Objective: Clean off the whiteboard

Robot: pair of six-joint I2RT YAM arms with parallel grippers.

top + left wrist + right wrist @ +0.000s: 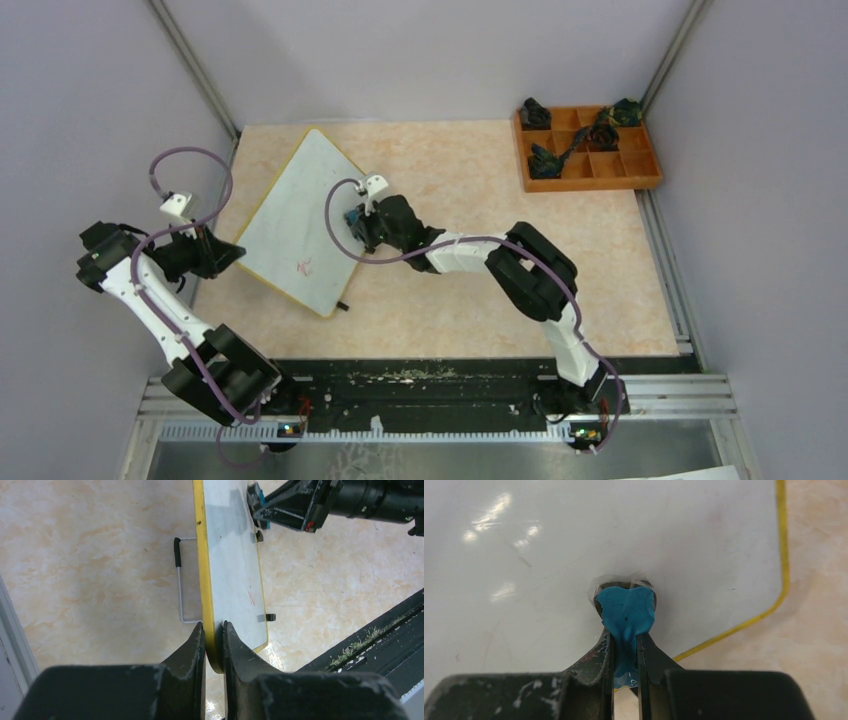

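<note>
The whiteboard [295, 225], white with a thin yellow edge, lies tilted on the table's left half with a small red scribble [304, 266] near its near corner. My left gripper [228, 252] is shut on the board's yellow left edge [206, 580]. My right gripper [352, 222] is shut on a blue eraser [626, 612] and presses it against the board's surface [549, 555] near the right edge. In the left wrist view the red marks [251, 597] and the right gripper [260, 510] with the eraser show on the board.
An orange-brown compartment tray [640, 180] holding dark parts stands at the back right. A wire stand [181, 580] sticks out under the board. A black rail [440, 385] runs along the near edge. Grey walls close in the left, back and right.
</note>
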